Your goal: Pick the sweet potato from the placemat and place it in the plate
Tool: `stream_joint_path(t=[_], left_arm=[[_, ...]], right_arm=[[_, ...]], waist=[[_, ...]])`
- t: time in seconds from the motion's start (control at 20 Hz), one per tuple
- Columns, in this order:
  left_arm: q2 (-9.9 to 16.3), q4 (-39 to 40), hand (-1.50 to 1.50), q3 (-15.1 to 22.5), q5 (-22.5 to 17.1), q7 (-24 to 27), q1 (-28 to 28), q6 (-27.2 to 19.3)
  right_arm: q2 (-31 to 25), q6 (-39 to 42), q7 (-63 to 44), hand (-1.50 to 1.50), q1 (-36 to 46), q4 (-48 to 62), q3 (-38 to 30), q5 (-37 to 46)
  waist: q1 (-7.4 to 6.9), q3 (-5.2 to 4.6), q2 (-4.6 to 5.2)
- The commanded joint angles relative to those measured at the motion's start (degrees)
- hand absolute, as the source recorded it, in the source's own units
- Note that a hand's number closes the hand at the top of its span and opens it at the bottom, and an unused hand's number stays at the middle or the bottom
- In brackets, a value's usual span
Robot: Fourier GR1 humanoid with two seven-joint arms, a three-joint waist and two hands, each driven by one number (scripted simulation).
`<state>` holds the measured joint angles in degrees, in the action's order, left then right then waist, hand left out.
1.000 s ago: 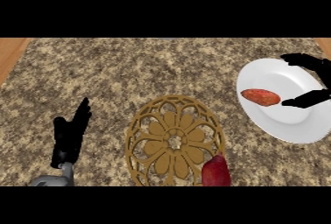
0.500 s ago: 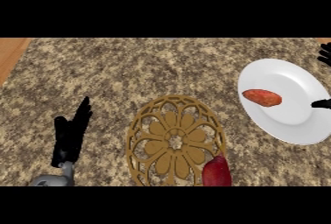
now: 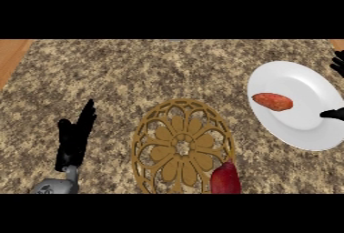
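An orange sweet potato [image 3: 273, 101] lies on the white plate [image 3: 300, 132] at the right of the counter. Nothing touches it. My right hand [image 3: 336, 64] shows only as black fingertips at the view's right edge, spread apart above and over the plate's right side, off the sweet potato. The round gold openwork placemat [image 3: 180, 148] sits at the centre front. A dark red vegetable [image 3: 225, 179] lies on the placemat's lower right rim. My left hand [image 3: 74, 136] rests at the lower left, fingers straight and pointing up, holding nothing.
The speckled stone counter [image 3: 148, 73] runs across the view, with a wooden strip [image 3: 12, 54] along its left edge.
My right hand has let go of the sweet potato and drawn back to the right. The sweet potato stays on the plate. The left hand has not moved.
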<state>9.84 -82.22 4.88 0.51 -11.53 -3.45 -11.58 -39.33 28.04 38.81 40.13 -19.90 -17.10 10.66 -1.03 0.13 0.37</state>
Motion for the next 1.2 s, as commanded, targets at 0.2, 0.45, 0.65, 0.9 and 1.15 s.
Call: stream_joint_path(t=[0.2, 0.45, 0.65, 0.9, 1.15], left_arm=[[-0.2, 0.7, 0.0, -1.1, 0.3, -0.4, -0.4, 1.0], [-2.0, -1.9, 0.0, 0.7, 2.2, -0.9, 1.5, -0.2], [-1.2, -4.9, 0.0, 0.4, 1.2, -0.6, 4.5, 1.8], [-2.1, 0.7, 0.0, -0.4, 2.5, -1.0, -1.6, 1.1], [-2.6, -2.7, 0.0, -0.5, 2.3, -0.5, 1.2, 0.7]], right_arm=[[1.4, -1.9, 6.3, -1.5, 0.7, 4.0, 1.5, 2.5], [1.5, -5.1, 8.4, -1.5, -1.1, 6.0, 1.3, 3.1], [0.2, -6.2, 9.6, -1.5, -1.0, 7.1, 1.3, 3.6], [0.2, -10.3, 9.7, -1.5, -1.1, 9.7, 1.6, 5.1], [-3.6, -7.6, 11.7, -1.5, -2.3, 10.7, 1.2, 5.1]], waist=[[-0.38, -0.01, 0.13], [-0.29, -0.01, 0.06], [-0.59, 0.01, 0.07], [-0.78, 0.07, 0.44], [-0.94, 0.1, 0.36]])
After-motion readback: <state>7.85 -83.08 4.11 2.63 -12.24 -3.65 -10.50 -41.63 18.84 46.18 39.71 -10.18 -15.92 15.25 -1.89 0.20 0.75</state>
